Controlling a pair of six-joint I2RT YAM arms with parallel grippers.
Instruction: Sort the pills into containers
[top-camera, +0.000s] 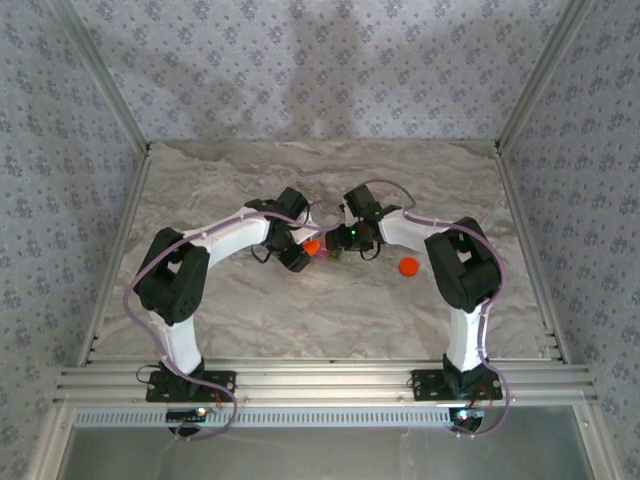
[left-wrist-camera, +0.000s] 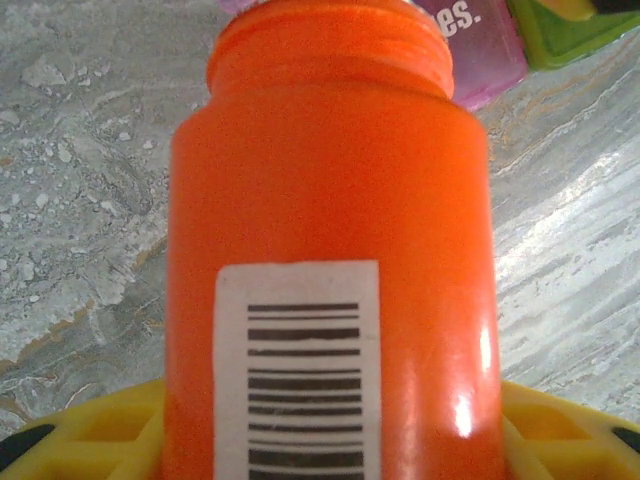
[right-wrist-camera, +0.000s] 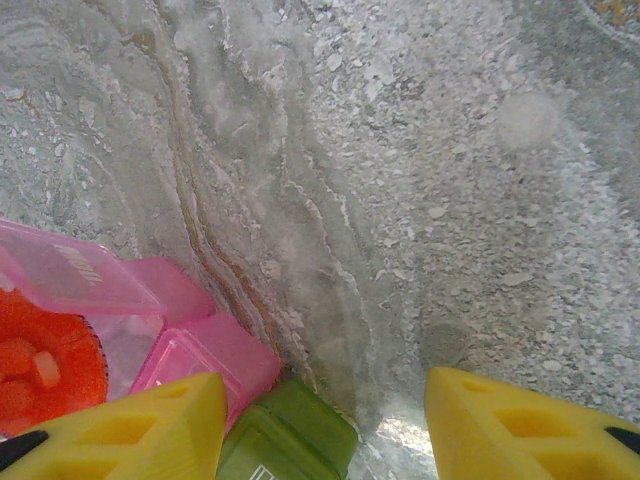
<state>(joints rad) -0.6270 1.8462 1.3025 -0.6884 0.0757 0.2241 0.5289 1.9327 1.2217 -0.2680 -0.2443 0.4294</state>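
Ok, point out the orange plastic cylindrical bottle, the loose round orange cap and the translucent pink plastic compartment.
orange plastic cylindrical bottle (left-wrist-camera: 330, 200): left wrist view, side wall above the barcode.
round orange cap (top-camera: 408, 266): top external view, top face.
translucent pink plastic compartment (right-wrist-camera: 215, 358): right wrist view, top face.

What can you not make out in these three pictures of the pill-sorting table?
- Top view: the containers are too small to tell the two compartments apart.
- Left wrist view: the orange bottle hides the table behind it. The frame's top edge cuts off the pink compartment and the green compartment.
- Right wrist view: the bottle's contents are blurred and cut by the left edge. The bottom edge cuts the green compartment.
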